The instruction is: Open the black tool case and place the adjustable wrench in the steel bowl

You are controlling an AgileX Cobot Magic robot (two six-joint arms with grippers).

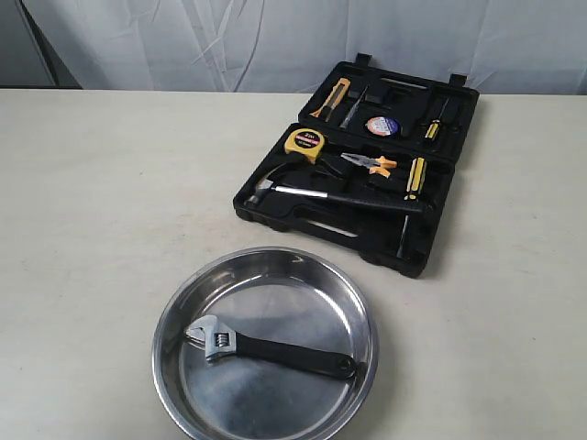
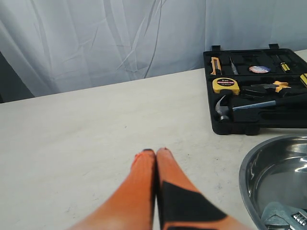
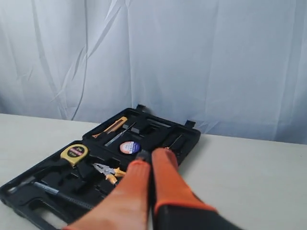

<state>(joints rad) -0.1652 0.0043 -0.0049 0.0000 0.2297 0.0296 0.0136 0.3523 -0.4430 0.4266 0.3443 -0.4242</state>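
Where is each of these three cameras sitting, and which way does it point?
Exterior view: above the table, looking down on the steel bowl, adjustable wrench and open black tool case; no robot parts show.
Left wrist view: low, looking across the table past the shut left gripper towards case and bowl.
Right wrist view: low, over the shut right gripper, facing the case and curtain.
Shared: all three see the case.

- steel bowl (image 1: 275,266): glossy, mirror-like metal.
- adjustable wrench (image 1: 271,351): shiny metal head, matt black rubbery handle.
- black tool case (image 1: 261,209): matt moulded plastic.
- worktop (image 1: 110,202): matt, pale, faintly mottled.
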